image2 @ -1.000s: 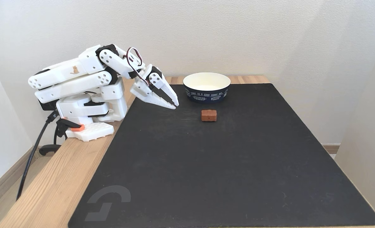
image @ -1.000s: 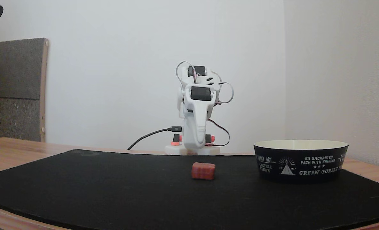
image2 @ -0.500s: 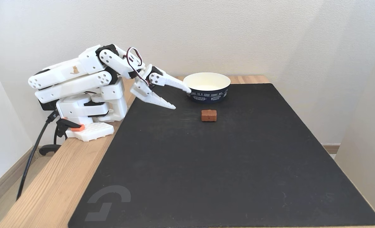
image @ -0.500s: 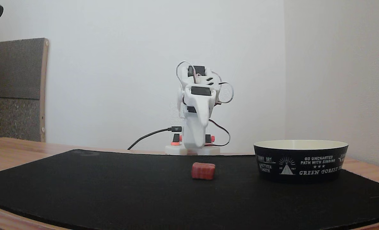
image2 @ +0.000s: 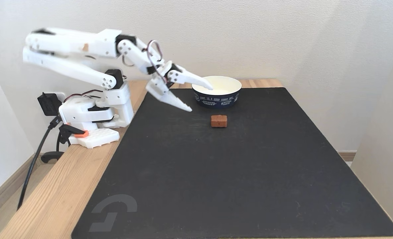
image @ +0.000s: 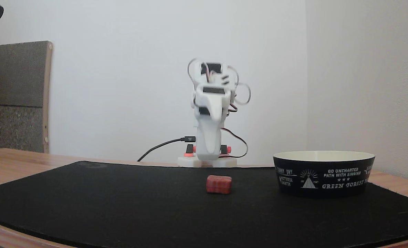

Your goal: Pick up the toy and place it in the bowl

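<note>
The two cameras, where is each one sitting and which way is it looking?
A fixed view: sits low at the mat's edge, facing the arm's front and the wall behind; it shows the base and arm head-on, with the toy in front and the bowl at right.
Another fixed view: sits high at the table's side, looking down; it shows the whole arm at left with the open gripper raised.
Shared: both show the arm, the toy on the mat and the bowl.

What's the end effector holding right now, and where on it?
Nothing. The end effector is open and empty in the air; the toy sits untouched on the mat.
</note>
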Controlling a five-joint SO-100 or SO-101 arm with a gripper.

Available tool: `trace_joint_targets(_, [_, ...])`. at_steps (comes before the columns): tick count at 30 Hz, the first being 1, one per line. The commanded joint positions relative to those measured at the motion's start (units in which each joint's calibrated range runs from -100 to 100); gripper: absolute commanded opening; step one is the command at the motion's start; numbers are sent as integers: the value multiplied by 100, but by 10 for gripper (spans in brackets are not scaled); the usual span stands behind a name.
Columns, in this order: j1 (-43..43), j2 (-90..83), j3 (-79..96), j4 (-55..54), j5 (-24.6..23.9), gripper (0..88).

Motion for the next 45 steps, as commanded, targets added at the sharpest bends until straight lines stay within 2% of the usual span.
trace_joint_targets(1, [24, 1922, -1806, 59, -1, 331])
trace_joint_targets(10, [-127, 4607, -5177, 2549, -141, 331])
trace_joint_targets(12, [-101, 5049, -5645, 2820, -157, 331])
trace_joint_targets(19, [16, 6541, -6826, 2879, -105, 331])
trace_joint_targets(28, [-1, 7633, -7881, 2887, -105, 331])
trace_joint_targets(37, [-18, 8008, -7962, 2870, -136, 324])
trace_joint_targets(42, [-43, 8167, -7917, 2608, -162, 37])
trace_joint_targets(45, [-43, 8208, -7917, 2557, -162, 35])
